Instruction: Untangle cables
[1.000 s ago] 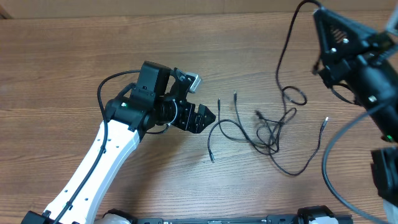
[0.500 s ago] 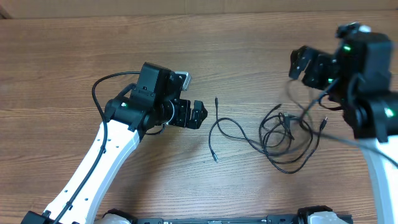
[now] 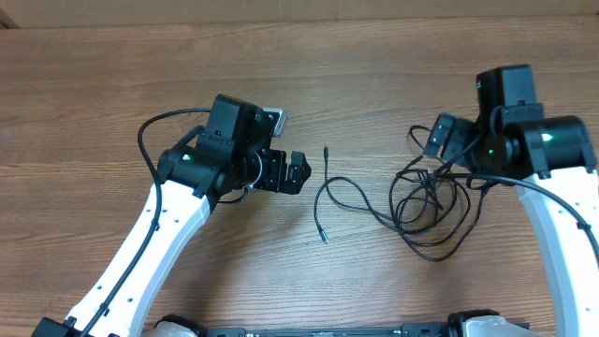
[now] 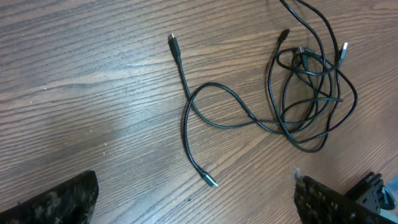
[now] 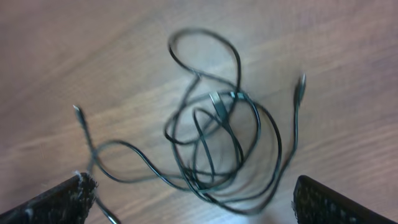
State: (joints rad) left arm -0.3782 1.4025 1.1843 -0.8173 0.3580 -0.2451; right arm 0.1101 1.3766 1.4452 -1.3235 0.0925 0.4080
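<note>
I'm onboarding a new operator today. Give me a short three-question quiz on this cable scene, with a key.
1. True or false: the left gripper and the right gripper are both open.
2. The tangled bunch of the cables lies nearest: A) the left gripper; B) the right gripper; C) the table's near edge.
3. Fill in: the table top is made of ___.
Key: 1 true; 2 B; 3 wood.

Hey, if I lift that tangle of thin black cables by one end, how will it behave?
Likely floppy: the cables lie in slack curves on the table. Probably light, being so thin. The overlapping loops may snag and drag along together rather than slide free.
</note>
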